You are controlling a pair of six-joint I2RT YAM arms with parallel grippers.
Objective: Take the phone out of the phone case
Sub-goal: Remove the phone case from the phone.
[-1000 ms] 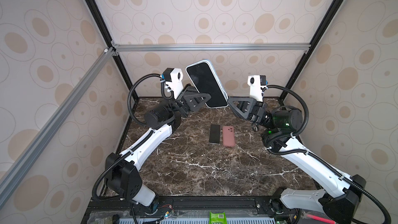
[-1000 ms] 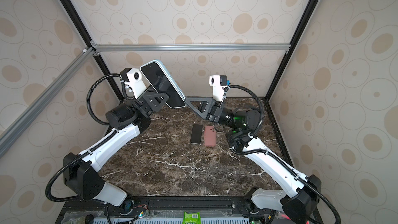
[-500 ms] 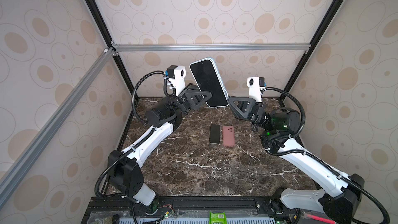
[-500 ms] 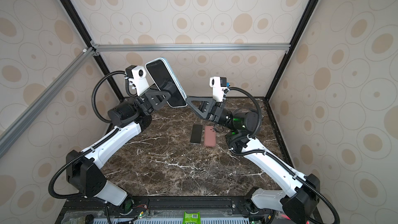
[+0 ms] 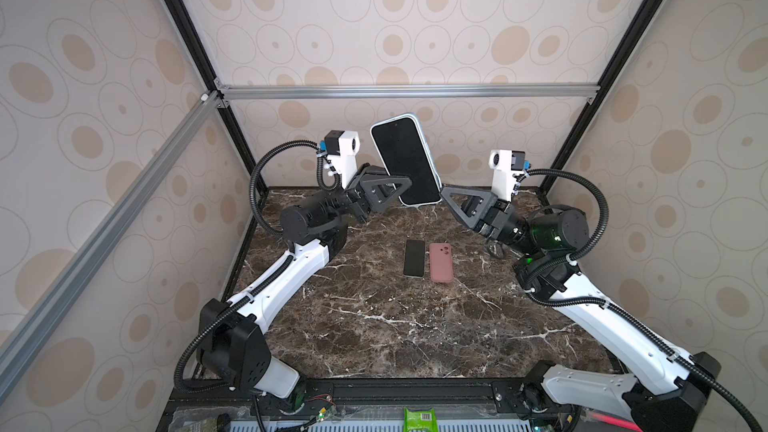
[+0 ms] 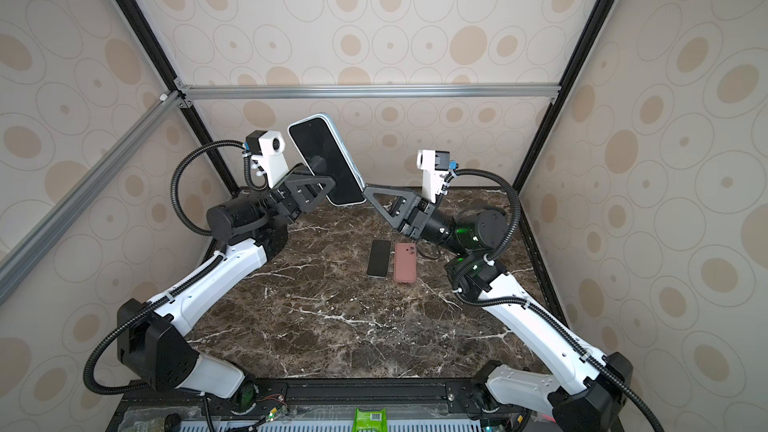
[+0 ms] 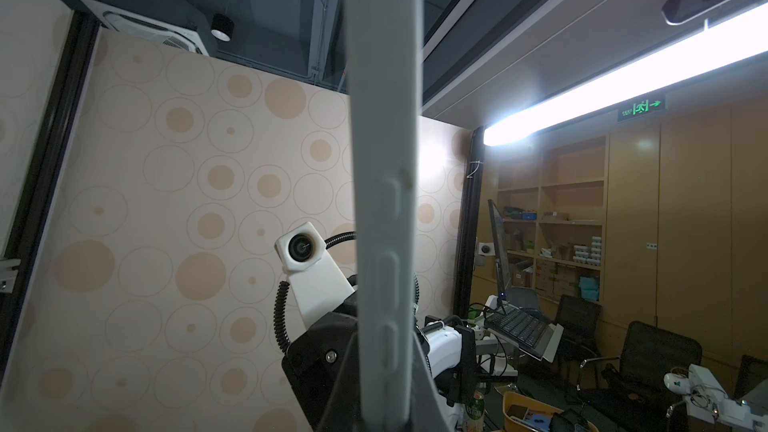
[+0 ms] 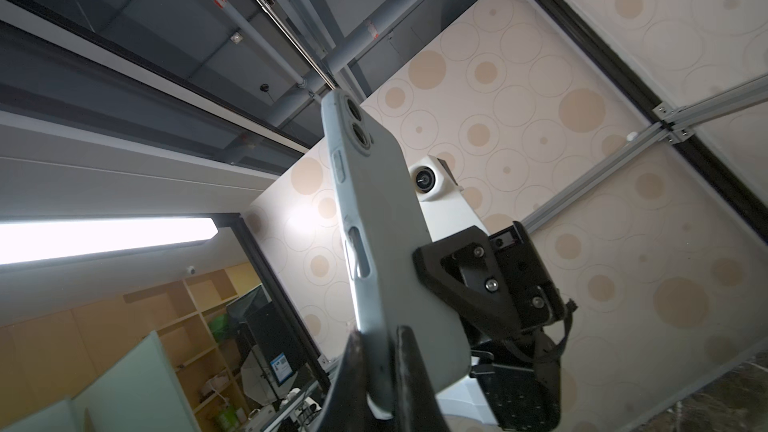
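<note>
The left gripper is clamped on the left long edge of the case, low down, holding it in the air above the far part of the table. The case is pale blue-grey, with raised side buttons and a cutout round two camera lenses. The phone sits fully inside it, its blank dark screen towards the top views and its top end leaning left. The right gripper pinches the case's lower right corner, a finger on each face.

On the table below lie a black phone, screen up, and just right of it a pink case, back up; what it holds cannot be told. A green packet at the near edge shows a barcode. The left wrist view catches a green exit sign with a running figure and an arrow, its lettering too small to read.
</note>
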